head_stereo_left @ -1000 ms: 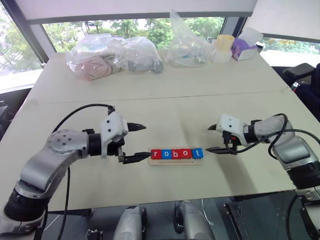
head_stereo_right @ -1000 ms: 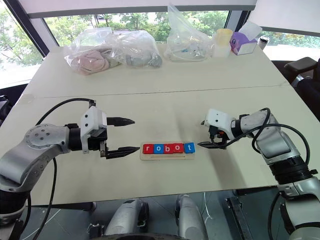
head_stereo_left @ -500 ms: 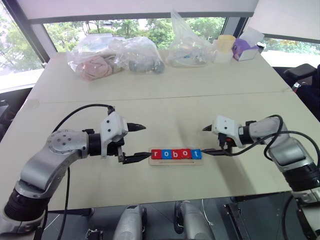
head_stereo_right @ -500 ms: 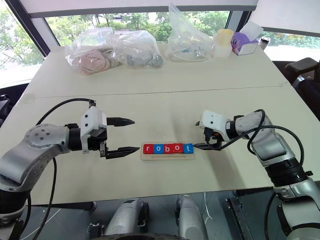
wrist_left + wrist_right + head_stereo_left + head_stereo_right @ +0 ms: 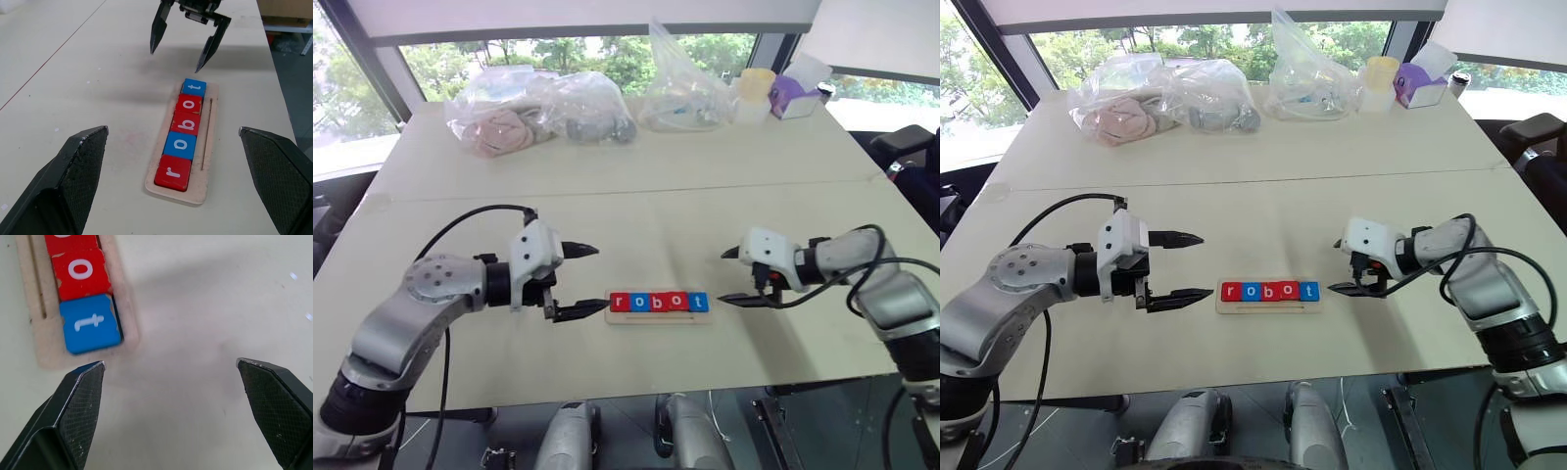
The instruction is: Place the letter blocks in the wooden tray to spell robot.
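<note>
Backed off slightly from the tray's "t" end: right gripper (image 5: 732,275), fingers spread wide and holding nothing, now just beside the wooden tray (image 5: 658,318) without touching. Five letter blocks (image 5: 182,129) seated in the tray, reading r-o-b-o-t, so spelling judged complete. Left gripper (image 5: 578,281) likewise wide and empty, just off the "r" end.
</note>
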Motion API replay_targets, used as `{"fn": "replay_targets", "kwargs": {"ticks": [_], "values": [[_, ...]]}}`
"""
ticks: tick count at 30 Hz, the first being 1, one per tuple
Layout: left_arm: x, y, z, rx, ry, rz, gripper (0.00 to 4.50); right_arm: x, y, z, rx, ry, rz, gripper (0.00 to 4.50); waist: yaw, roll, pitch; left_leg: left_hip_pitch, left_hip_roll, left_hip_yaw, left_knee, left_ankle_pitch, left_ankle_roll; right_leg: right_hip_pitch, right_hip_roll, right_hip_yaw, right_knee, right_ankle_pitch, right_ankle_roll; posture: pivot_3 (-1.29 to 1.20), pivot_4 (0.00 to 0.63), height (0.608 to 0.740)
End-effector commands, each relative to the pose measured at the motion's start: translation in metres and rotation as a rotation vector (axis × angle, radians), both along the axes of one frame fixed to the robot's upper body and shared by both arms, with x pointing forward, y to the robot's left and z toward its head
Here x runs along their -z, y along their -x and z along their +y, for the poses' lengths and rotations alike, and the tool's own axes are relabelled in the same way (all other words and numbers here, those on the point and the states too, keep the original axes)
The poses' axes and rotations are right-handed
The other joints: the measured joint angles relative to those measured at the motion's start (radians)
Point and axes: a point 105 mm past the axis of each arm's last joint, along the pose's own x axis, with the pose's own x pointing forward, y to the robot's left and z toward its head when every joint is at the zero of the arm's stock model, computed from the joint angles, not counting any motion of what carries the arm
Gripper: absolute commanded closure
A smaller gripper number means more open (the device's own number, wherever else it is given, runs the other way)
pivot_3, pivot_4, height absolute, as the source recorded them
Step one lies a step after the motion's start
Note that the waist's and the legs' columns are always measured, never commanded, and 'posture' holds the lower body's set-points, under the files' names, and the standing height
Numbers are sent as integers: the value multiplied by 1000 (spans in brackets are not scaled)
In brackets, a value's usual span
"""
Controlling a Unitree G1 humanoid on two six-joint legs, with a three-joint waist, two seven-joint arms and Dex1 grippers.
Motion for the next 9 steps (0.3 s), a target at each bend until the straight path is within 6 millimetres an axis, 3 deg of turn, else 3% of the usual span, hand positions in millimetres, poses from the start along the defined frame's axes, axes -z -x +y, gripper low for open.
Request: {"fn": "replay_targets", "kwargs": {"ticks": [1, 4, 9], "values": [[-11, 8, 4, 1, 18, -14, 0, -32, 16, 9, -4, -92, -38, 82, 0, 0, 0, 0, 0, -1, 0, 0, 0, 0, 0, 0, 0, 0, 0, 0, 150, 740], [-8, 12, 10, -17, 5, 1, 0, -45, 28, 13, 32, -163, -23, 82, -2, 0, 0, 1, 1, -1, 0, 0, 0, 0, 0, 0, 0, 0, 0, 0, 150, 740], [-4, 17, 16, -36, -11, 26, 0, -51, 42, 11, 80, -191, 1, 82, 2, 0, 0, 2, 2, -1, 0, 0, 0, 1, 0, 0, 0, 0, 0, 0, 150, 740]]}}
